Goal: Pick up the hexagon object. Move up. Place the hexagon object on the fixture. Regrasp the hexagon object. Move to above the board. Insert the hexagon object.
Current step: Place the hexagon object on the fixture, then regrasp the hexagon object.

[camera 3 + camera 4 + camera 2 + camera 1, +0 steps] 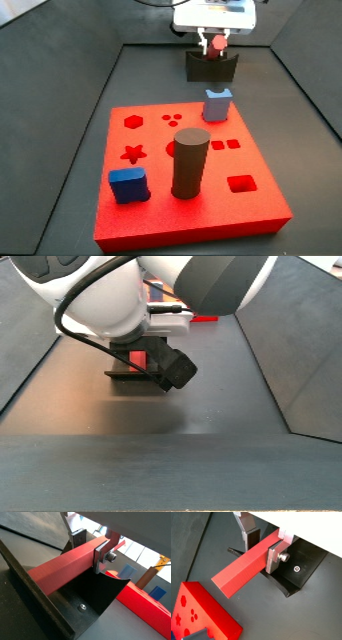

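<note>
The board [187, 205] is the biggest thing in sight, a bright red slab lying on the dark floor, its top cut with hexagon, star, round and square holes. On it stand a dark grey cylinder [189, 163], a light blue block [217, 104] near the far edge, and a darker blue block [128, 185] near the front.

Beyond the board's far edge stands the fixture [210, 66], a dark block with a curved notch in its top.

The hand [263, 548] hangs directly over the fixture, its silver fingers [273, 558] clamped on the hexagon object [243, 569]. In both wrist views the red rod [63, 566] lies steeply tilted and pokes well out past the fingers, its lower end down in the fixture. Whether it touches the notch is unclear.
</note>
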Available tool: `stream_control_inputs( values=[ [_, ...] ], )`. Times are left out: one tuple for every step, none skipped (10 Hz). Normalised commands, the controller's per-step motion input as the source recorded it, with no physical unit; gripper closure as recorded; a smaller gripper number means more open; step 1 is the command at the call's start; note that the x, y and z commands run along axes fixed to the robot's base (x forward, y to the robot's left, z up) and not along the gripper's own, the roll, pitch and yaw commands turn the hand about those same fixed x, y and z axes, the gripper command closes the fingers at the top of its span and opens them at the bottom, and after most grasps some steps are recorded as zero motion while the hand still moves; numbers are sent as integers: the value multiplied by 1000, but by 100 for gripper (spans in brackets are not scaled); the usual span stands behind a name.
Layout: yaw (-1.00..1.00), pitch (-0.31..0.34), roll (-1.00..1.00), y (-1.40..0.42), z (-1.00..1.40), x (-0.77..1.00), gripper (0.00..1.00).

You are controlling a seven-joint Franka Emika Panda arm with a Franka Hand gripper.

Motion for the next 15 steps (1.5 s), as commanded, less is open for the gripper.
stream_control_inputs(
  values=[
    [-61, -51, -120, 130, -377, 79, 100],
    [-49, -51, -120, 130, -377, 79, 100],
    [0, 0, 0, 0, 0, 0, 0],
    [-18, 10, 36, 0, 1000, 0, 0],
    [-10, 13, 43, 4, 1000, -6, 0],
    [2, 27, 55, 3, 1000, -28, 0],
    [1, 37, 67, -1, 1000, -30, 0],
    [1, 50, 68, 0, 1000, -38, 0],
    [-4, 61, 59, 2, 914, -36, 0],
    [-11, 65, 50, 4, 676, -28, 0],
    [-17, 64, 42, 4, 492, -30, 0],
    [-23, 64, 45, 6, 308, -29, 0],
    [34, 58, 1000, -1000, 941, 10, 0],
    [34, 55, 1000, -1000, 865, 14, 0],
    [33, 48, 1000, -1000, 847, -14, 0]
  ],
)
